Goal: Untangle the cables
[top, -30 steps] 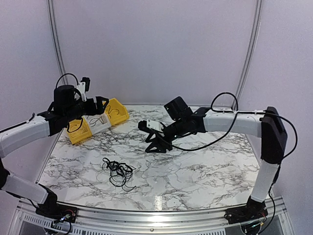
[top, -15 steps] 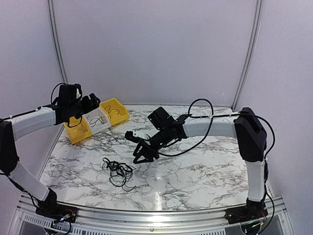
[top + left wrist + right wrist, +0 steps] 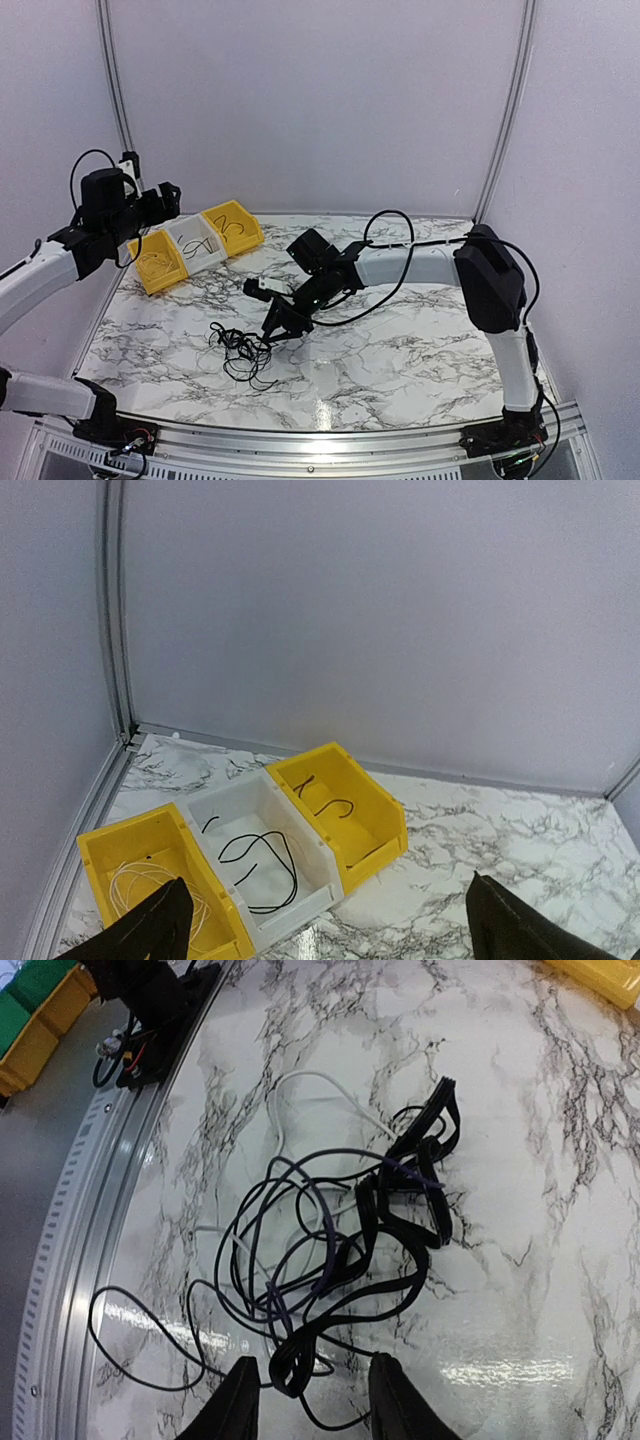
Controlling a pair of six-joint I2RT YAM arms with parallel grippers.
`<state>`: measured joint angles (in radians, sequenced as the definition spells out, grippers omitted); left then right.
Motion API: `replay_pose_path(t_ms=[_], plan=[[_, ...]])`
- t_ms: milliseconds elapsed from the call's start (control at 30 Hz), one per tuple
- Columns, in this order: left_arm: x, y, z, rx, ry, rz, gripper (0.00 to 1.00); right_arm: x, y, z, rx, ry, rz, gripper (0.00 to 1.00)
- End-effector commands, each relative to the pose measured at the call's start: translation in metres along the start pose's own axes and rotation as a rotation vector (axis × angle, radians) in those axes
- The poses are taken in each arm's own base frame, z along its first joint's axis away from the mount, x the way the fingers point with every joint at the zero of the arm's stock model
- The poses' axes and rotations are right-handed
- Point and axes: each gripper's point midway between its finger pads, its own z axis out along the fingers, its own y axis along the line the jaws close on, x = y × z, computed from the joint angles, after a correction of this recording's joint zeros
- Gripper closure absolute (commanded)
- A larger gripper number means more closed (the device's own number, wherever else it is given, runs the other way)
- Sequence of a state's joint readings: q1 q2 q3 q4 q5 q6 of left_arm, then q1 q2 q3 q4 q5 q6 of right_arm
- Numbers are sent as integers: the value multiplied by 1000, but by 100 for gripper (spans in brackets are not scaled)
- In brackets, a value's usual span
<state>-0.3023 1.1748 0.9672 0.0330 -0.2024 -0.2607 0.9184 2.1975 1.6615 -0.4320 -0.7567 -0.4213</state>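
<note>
The tangle of thin black cables point(image 3: 243, 352) lies on the marble table toward the front left. In the right wrist view the tangle point(image 3: 340, 1250) shows black, purple and white strands looped together. My right gripper point(image 3: 275, 333) is open, low over the tangle's right edge, its fingertips point(image 3: 240, 1400) straddling a thick black loop end. My left gripper point(image 3: 165, 200) is open and empty, raised at the far left above the bins; its dark fingertips point(image 3: 150, 925) frame the bins.
Three bins stand at the back left: a yellow bin point(image 3: 150, 880) with pale wire, a white bin point(image 3: 260, 855) with black cables, a yellow bin point(image 3: 345, 810) with short black cables. The table's metal front rail point(image 3: 90, 1220) runs close by the tangle.
My right arm swung left and down from the table's middle to the tangle. My left arm drew back to the left and rose, away from the bins.
</note>
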Motion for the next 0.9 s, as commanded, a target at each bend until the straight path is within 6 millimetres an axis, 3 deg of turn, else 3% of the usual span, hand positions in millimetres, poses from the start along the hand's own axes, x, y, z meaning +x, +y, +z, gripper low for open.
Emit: replay_pose_path(t_ms=[0, 67, 133, 300, 533, 667, 867], plan=[[-12, 25, -15, 8, -145, -217, 1, -11, 8, 7, -47, -5, 3, 66], [-8, 18, -11, 66, -135, -196, 2, -11, 9, 8, -51, -7, 5, 69], [-1, 8, -4, 112, -89, -144, 10, -10, 8, 9, -51, -1, 11, 69], [14, 2, 13, 121, 11, -133, 19, 0, 7, 16, -68, 26, 34, 65], [15, 2, 13, 119, 16, -116, 20, 1, 8, 18, -92, 27, 45, 69], [14, 2, 13, 120, 12, -114, 21, -3, 12, 17, -111, 21, 45, 83], [17, -6, 13, 169, 25, -117, 22, -14, 17, 9, -107, 2, 26, 83]])
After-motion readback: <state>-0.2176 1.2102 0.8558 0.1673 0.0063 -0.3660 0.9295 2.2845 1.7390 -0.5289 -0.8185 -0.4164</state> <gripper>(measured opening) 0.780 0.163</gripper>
